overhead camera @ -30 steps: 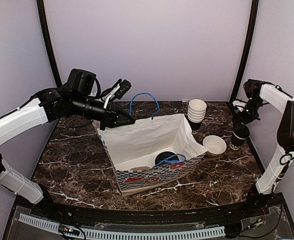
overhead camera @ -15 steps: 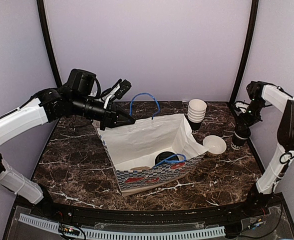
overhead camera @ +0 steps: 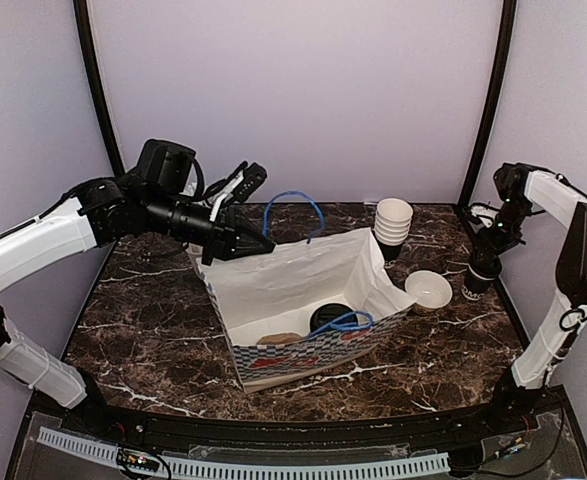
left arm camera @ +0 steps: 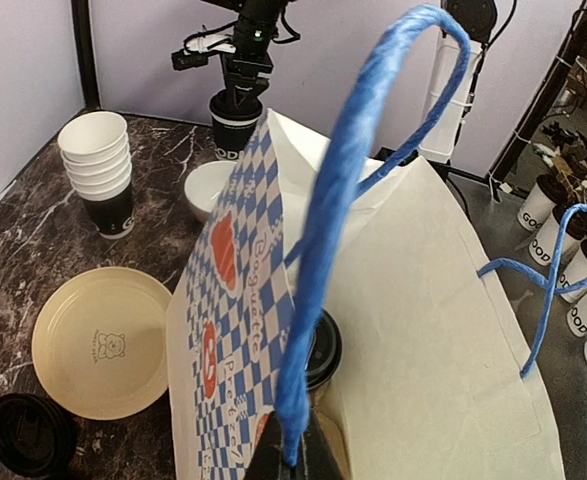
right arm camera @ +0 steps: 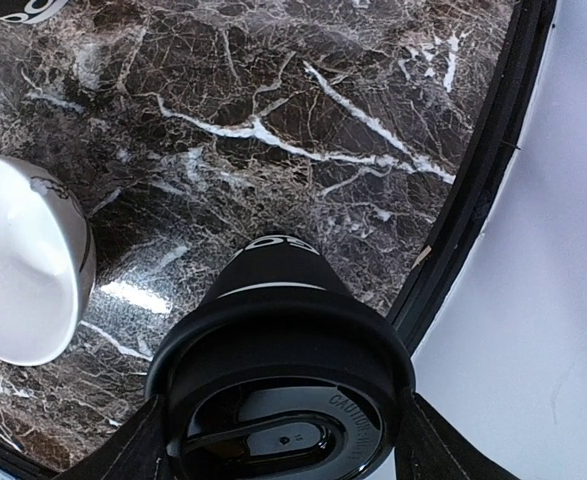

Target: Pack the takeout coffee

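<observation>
Dark marble table [overhead camera: 153, 320], lilac walls [overhead camera: 303, 90] (left fingers [overhead camera: 258, 243] tight on blue handle [left arm camera: 343, 200], right fingers [overhead camera: 489, 250] gripping cup [right arm camera: 273, 265])

Bagged cup [overhead camera: 328, 317] half hidden by paper bag [overhead camera: 273, 285], right gripper [right arm camera: 278, 450] fingertips cut off beside coffee cup [right arm camera: 273, 320]

Blue-and-white checked bag [overhead camera: 303, 352], red marks, blue handle [left arm camera: 343, 200], black cup [right arm camera: 273, 268] and lid [right arm camera: 278, 345], white bowl [right arm camera: 18, 260], brown white-veined table [overhead camera: 143, 320], cream plate [left arm camera: 100, 340]
</observation>
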Robot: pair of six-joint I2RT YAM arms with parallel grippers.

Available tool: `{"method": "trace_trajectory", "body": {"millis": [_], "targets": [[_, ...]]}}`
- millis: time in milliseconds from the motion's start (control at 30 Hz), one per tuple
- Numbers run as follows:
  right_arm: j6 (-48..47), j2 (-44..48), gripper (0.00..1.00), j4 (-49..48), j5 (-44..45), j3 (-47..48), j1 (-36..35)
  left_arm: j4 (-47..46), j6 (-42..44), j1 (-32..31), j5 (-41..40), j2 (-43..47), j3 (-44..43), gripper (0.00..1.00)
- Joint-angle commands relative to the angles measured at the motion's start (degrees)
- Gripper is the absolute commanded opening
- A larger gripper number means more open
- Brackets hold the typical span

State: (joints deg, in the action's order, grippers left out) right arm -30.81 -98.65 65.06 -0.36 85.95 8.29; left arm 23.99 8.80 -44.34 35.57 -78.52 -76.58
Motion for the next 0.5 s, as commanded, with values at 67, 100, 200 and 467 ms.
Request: {"method": "trace_trajectory", "body": {"millis": [67,100,200,467], "targets": [[-0.17,5.3,0.68,-0.61,-0.09,-0.72,0.23,1.49,3.0,-7.1,0.11,2.49,0.04,0.0],[-0.18,5.52,0.68,-0.69,-0.08,-0.92,0.23,1.76,3.07,-8.91,-0.15,2.41,0.03,0.0],[-0.18,6.19,0.68,-0.78,-0.47,-1.66,0.23,3.05,2.61,-12.34,-1.81,2.56,0.3,0.0],[-0.04,7.65,0.68,-0.75,-2.04,-3.07,0.23,1.34,-1.1,-21.65,-6.21,6.31,3.92,0.0]]}}
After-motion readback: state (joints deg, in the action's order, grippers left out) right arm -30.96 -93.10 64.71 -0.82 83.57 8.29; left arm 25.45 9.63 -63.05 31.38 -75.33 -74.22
